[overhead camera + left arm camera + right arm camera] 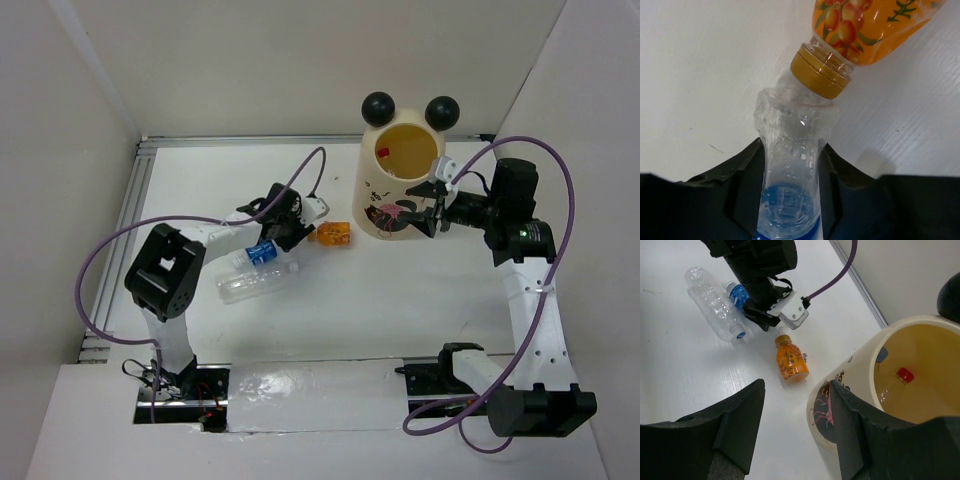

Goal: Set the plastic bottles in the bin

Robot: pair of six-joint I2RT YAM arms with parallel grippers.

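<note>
My left gripper (290, 232) is shut on a clear bottle with a blue label (790, 165), low over the table. Its fingers (742, 175) press both sides. The bottle's crumpled end touches the gold cap of the orange-filled bottle (865, 25), which lies on the table (332, 235). A second, larger clear bottle (245, 285) lies just beside the held one. The cream bin (400, 185) with two black ball ears stands upright at the back. It holds a red-capped bottle (904, 375). My right gripper (432, 205) is open and empty against the bin's printed front (796, 385).
White walls enclose the table on the left, back and right, with a metal rail (135, 210) along the left edge. Purple cables loop over both arms. The left arm's camera mount (790, 315) shows close to the orange bottle.
</note>
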